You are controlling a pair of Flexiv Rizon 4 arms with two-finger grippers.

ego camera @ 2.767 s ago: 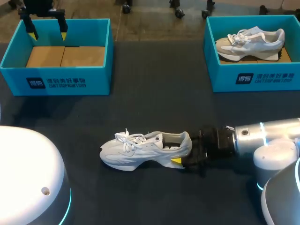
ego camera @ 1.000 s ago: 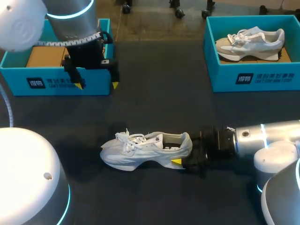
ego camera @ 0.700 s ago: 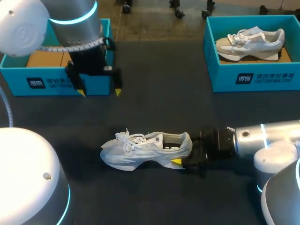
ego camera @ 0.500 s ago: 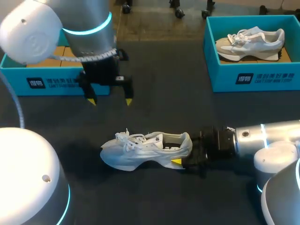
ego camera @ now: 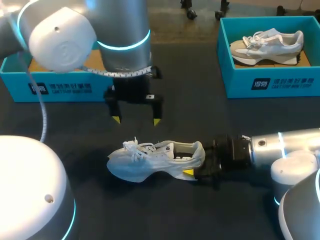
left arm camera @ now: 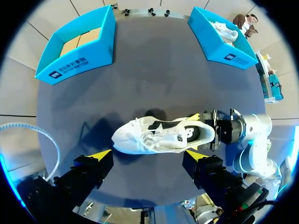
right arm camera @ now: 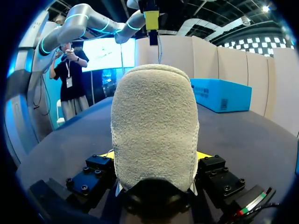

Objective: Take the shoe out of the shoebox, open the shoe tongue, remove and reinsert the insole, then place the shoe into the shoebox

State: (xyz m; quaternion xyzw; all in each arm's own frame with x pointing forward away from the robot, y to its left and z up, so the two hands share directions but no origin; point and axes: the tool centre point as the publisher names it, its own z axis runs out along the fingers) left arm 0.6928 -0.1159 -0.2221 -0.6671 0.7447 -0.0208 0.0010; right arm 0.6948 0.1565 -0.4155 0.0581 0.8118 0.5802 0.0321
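Note:
A white shoe (ego camera: 150, 161) stands upright on the dark table, toe to the left, laces loose. My right gripper (ego camera: 196, 162) is shut on its heel from the right; one yellow tip shows under the heel. In the right wrist view the heel (right arm camera: 154, 116) fills the space between the fingers of the right gripper (right arm camera: 154, 156). My left gripper (ego camera: 136, 120) hangs open well above and behind the laces, touching nothing. Seen from the left wrist, the shoe (left arm camera: 159, 136) lies below and ahead of the left gripper (left arm camera: 148, 154). The empty blue shoebox (ego camera: 60, 89) stands at the back left.
A second blue shoebox (ego camera: 272, 84) at the back right holds a grey and white shoe (ego camera: 267, 44). My left arm's thick body (ego camera: 90, 30) covers part of the left box. Bare dark table surrounds the white shoe.
My left arm has swung from over the left shoebox forward and to the right, ending above the shoe's laces with its gripper still open. The right gripper and the shoe have stayed put.

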